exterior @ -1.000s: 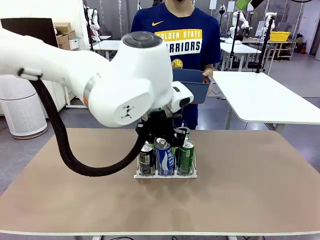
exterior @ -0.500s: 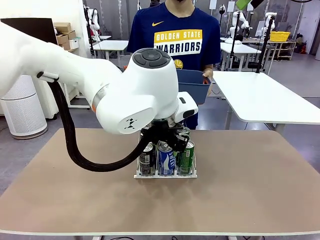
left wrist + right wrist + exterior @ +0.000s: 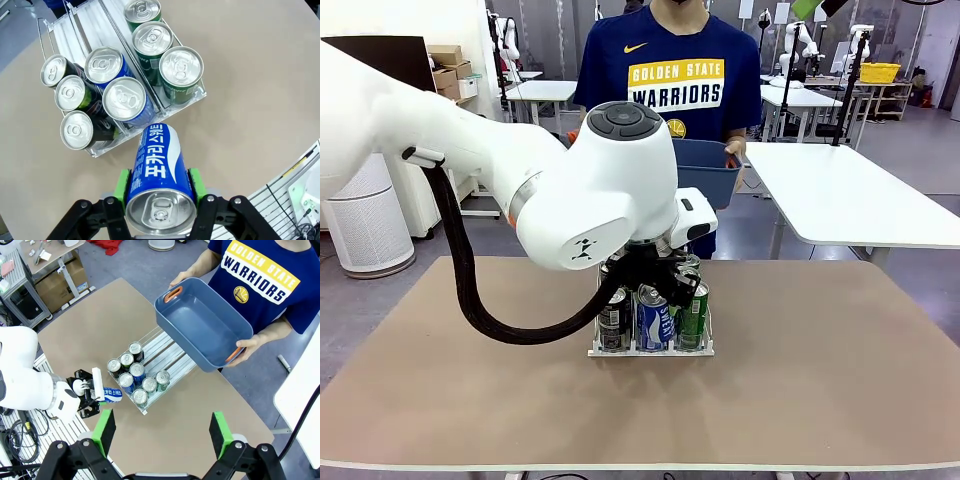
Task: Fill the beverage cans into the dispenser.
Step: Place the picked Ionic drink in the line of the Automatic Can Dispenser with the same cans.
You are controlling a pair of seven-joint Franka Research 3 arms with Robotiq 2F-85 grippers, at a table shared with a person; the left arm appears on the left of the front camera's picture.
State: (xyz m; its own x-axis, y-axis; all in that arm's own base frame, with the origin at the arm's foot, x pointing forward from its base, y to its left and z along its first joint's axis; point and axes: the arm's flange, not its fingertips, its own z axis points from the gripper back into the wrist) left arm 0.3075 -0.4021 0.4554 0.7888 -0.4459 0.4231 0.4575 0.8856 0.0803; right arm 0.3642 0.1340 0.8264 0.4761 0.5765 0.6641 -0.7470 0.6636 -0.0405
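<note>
Left claw point(image 3: 159, 186) clamped on blue-and-white Pocari can point(image 3: 158, 172), held lying on its side, just off dispenser point(image 3: 75, 37) front end, above table point(image 3: 250, 100). Dispenser near table centre w/ eight cans upright: three dark, two blue, three green point(image 3: 181, 70). Right claw point(image 3: 163, 432) spread wide, high above table. Person's hands holding blue bin point(image 3: 202, 322) past far end.
</note>
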